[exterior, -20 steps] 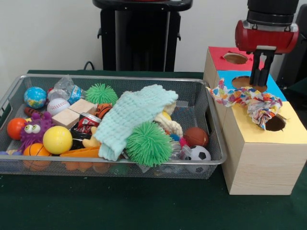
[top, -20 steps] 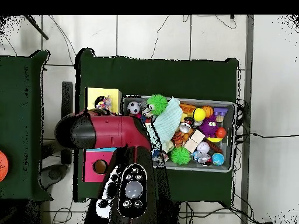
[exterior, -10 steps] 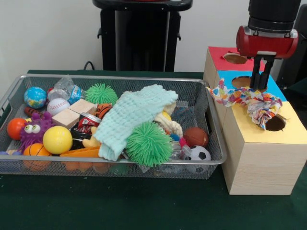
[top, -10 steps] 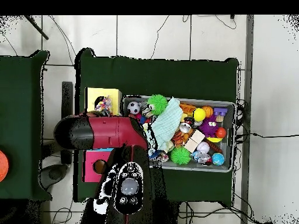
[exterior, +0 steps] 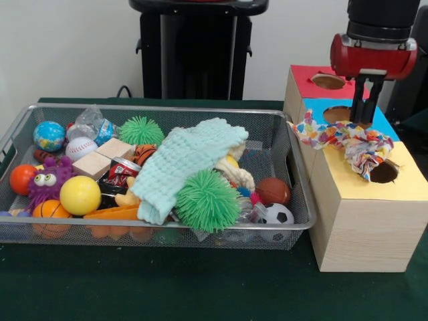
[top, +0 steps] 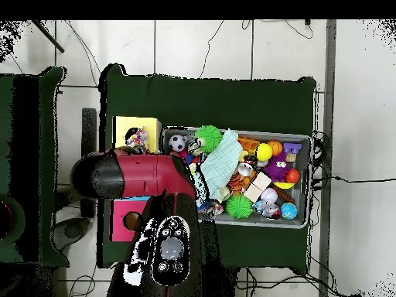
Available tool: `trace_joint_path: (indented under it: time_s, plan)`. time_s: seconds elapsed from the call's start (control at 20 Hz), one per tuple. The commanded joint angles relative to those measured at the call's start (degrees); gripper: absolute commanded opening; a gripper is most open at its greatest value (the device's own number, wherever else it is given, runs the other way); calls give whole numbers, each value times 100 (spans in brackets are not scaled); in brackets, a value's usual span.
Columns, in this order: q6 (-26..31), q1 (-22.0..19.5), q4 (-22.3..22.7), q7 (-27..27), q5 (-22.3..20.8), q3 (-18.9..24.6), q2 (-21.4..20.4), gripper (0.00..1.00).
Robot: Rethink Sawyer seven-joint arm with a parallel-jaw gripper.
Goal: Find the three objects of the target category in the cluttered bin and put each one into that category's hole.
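Note:
A colourful patterned cloth [exterior: 348, 140] lies draped over the top of the yellow box [exterior: 401, 187], one end at the round hole [exterior: 384, 172]. My gripper [exterior: 362, 122] hangs just above the blue box [exterior: 386, 122], behind the cloth and apart from it, open and empty. A mint-green knitted cloth [exterior: 190, 157] lies over the toys in the wire bin [exterior: 294, 200]. In the overhead view the patterned cloth [top: 139, 139] shows on the yellow box [top: 125, 126], and the red arm [top: 143, 174] hides the gripper.
The red box [exterior: 304, 73] with its hole stands behind the blue one. The bin holds several balls, green spiky balls [exterior: 207, 199], wooden blocks [exterior: 100, 157], a purple toy with eyes [exterior: 47, 180] and a white rope toy [exterior: 235, 172].
The gripper has come down a little and shifted slightly right above the blue box. The patterned cloth has stayed on the yellow box.

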Motion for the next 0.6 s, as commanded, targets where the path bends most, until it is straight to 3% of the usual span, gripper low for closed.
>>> trace_joint_path:
  time_s: [0.05,0.6]
  plan:
    - [-196,-137,-5,930,99,245,393,0]
    - [-78,-82,-161,914,77,162,414,0]
